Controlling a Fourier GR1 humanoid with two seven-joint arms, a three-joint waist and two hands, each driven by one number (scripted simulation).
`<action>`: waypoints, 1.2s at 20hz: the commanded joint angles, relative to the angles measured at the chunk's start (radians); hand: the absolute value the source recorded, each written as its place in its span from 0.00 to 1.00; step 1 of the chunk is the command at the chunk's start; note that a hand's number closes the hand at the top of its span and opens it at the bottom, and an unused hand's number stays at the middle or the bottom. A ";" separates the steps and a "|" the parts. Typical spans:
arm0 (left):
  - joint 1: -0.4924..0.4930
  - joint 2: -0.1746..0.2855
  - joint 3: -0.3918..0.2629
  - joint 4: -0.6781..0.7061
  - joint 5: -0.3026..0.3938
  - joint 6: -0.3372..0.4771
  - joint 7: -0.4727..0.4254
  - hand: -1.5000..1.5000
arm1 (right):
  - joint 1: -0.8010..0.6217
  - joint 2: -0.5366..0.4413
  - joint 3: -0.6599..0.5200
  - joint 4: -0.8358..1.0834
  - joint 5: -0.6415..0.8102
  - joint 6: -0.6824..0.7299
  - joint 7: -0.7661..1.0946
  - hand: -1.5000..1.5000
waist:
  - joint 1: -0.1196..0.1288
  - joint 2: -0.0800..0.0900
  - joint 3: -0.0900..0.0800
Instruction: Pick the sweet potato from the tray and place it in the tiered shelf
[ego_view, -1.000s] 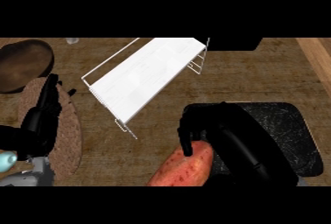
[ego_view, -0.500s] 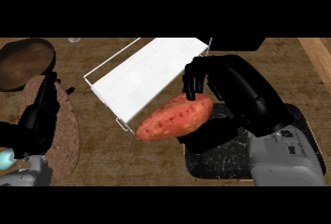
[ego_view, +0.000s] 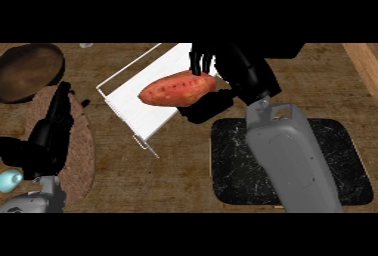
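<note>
The orange-red sweet potato (ego_view: 177, 88) hangs over the white top panel of the wire tiered shelf (ego_view: 133, 102), above its right part. My right hand (ego_view: 240, 72) is shut on the potato's right end, fingers curled over it from above, with the grey forearm stretching up across the black speckled tray (ego_view: 339, 165). The tray lies at the lower right with nothing on its visible surface. My left hand (ego_view: 48, 130) stays at the left edge over a woven mat, fingers straight and pointing up.
A dark brown round object (ego_view: 29, 70) sits at the upper left corner. A woven round mat (ego_view: 77, 155) lies under my left hand. A small teal object (ego_view: 9, 180) shows at the far left edge. A wooden strip (ego_view: 363, 62) runs along the upper right.
My right hand has carried the sweet potato up and left, off the tray and over the shelf's white panel. The left hand has not moved.
</note>
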 joint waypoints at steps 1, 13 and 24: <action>-0.006 -0.009 0.012 0.035 -0.008 0.008 -0.027 0.50 | -0.046 0.001 0.050 0.168 0.001 -0.150 -0.075 1.00 | 0.001 0.001 -0.001; -0.054 -0.013 0.006 0.033 -0.004 -0.005 0.026 0.50 | -0.244 0.001 0.108 0.665 -0.063 -0.409 -0.316 1.00 | 0.014 0.005 -0.001; -0.055 -0.034 -0.012 0.019 -0.043 0.024 0.040 0.50 | -0.395 0.001 0.030 0.927 -0.331 -0.373 -0.425 0.00 | 0.015 0.006 -0.001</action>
